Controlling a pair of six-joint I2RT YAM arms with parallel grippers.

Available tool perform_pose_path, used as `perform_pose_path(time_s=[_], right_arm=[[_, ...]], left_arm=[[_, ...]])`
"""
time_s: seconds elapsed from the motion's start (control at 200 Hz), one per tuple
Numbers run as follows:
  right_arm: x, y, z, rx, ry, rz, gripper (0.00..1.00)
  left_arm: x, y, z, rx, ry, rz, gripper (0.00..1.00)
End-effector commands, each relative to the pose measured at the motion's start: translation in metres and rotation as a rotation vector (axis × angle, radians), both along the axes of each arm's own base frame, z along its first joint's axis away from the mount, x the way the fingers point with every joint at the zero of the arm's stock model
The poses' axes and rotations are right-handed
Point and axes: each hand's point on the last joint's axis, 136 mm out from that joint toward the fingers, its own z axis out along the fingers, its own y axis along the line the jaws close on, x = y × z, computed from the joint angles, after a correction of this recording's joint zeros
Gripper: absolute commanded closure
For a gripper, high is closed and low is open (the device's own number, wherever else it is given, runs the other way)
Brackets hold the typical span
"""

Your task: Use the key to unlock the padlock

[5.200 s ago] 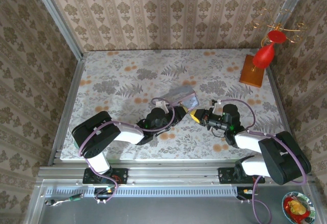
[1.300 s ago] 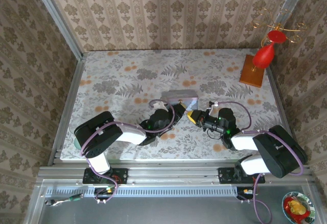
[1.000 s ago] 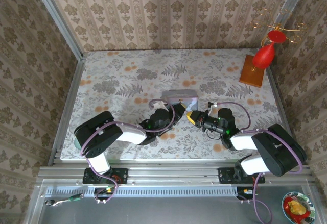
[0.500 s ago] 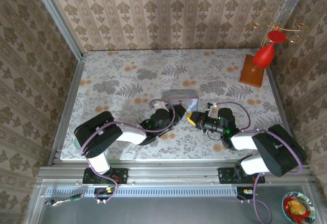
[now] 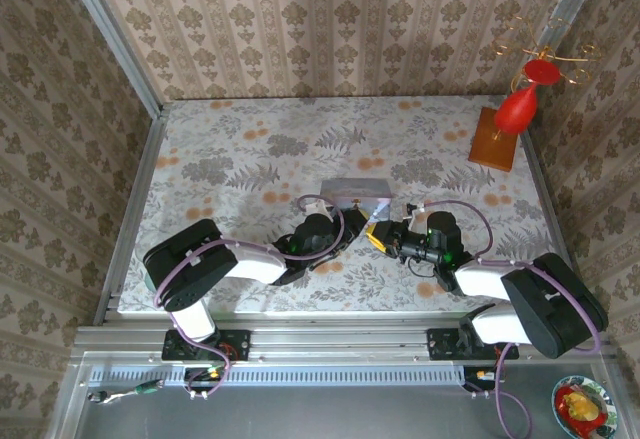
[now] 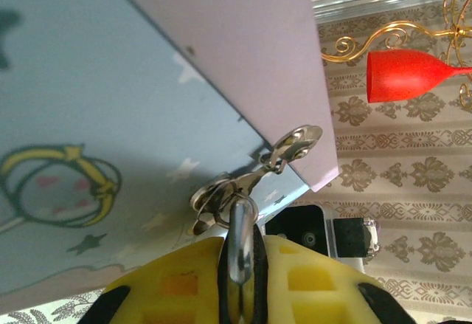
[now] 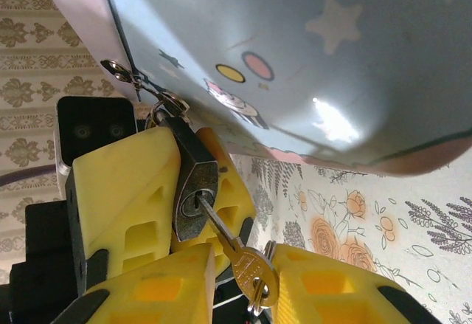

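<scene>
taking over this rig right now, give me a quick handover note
Left gripper: shut on the padlock, which hangs from the hasp of the tin.
Right gripper: opening around the head of the key, as far as the right wrist view shows.
Done: key is in the keyhole.
Left to do: turn the key and free the shackle, which looks closed through the hasp ring.
</scene>
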Motion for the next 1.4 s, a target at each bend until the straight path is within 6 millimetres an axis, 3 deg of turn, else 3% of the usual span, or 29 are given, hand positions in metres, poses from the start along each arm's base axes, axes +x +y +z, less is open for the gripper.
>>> perform_pose_path(time_s=[0.0, 0.38, 0.55, 1.195, 1.395], right_arm=[[0.007, -0.004, 0.011, -0.008, -0.07, -0.027, 0.7], [0.003, -0.01, 0.004, -0.036, -0.061, -0.043, 0.64], [0.002, -0.01, 0.006, -0.033, -0.063, -0.044, 0.67], [-0.007, -0.016, -0.001, -0.068, -0.039, -0.048, 0.56], [-0.006, -0.015, -0.001, -0.073, -0.037, -0.045, 0.66]], left_arm=[[-0.042, -0.027, 0.032, -0.088, -0.021, -0.189, 1.0], [-0.036, -0.022, 0.024, -0.075, -0.004, -0.158, 1.0], [-0.034, -0.017, 0.017, -0.06, 0.005, -0.141, 1.0], [-0.023, -0.006, 0.02, -0.073, -0.004, -0.094, 1.0], [-0.024, -0.009, 0.022, -0.075, -0.008, -0.104, 1.0]])
